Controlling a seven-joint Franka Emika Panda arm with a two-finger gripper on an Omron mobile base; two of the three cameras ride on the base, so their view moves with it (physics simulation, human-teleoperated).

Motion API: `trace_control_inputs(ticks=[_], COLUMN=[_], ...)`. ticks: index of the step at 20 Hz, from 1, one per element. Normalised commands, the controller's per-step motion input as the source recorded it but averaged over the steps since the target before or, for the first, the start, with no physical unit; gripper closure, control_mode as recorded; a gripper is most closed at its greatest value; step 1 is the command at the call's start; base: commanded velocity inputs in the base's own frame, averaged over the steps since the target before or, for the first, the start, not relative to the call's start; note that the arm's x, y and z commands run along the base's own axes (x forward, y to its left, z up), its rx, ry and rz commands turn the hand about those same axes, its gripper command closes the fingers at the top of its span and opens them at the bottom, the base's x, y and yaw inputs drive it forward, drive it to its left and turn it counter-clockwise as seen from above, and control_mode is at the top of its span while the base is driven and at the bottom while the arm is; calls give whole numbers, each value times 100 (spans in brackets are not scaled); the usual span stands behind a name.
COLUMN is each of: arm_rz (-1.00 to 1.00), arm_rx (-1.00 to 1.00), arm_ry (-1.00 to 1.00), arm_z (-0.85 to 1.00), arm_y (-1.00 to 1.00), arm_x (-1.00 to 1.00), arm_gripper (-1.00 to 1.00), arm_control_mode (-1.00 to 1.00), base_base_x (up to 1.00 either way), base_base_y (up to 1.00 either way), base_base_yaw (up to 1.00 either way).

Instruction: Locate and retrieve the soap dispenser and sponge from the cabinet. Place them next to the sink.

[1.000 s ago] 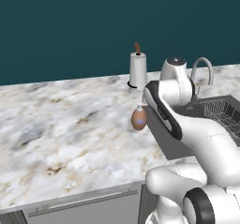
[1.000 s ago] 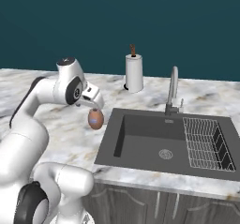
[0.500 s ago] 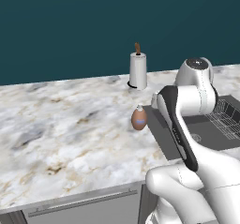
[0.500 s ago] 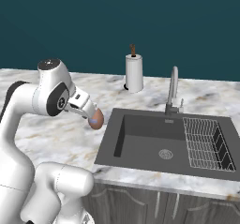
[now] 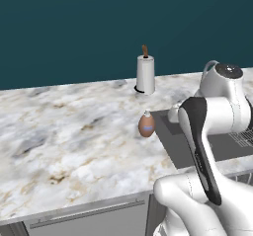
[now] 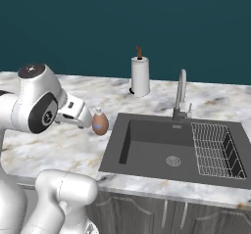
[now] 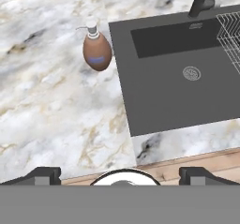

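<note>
Soap (image 7: 97,50) is parked upright on the counter (image 7: 51,106) just left of the sink (image 7: 187,73), so that half looks done. Tool (image 7: 119,174) is spread open, holding nothing. Next up, I reckon: the cabinet for the sponge.

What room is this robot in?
Most likely a kitchen: there's a sink with a faucet, a marble counter, and a paper-towel roll. A soap dispenser stands by the sink.
</note>
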Motion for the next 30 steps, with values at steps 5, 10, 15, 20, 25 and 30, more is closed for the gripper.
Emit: trace_control_inputs(ticks=[5, 10, 15, 20, 25, 30], arm_rz=[0, 0, 0, 0, 0, 0], arm_rx=[0, 0, 0, 0, 0, 0], arm_ry=[0, 0, 0, 0, 0, 0], arm_z=[0, 0, 0, 0, 0, 0], arm_y=[0, 0, 0, 0, 0, 0], arm_x=[0, -9, 0, 0, 0, 0], arm_gripper=[-100, -100, -100, -100, -100, -100], arm_control_mode=[-100, -100, 100, 100, 100, 100], base_base_x=[0, 0, -2, -30, -23, -35], base_base_y=[0, 0, 8, 48, 60, 52], base_base_yaw=[0, 0, -2, 13, 30, 20])
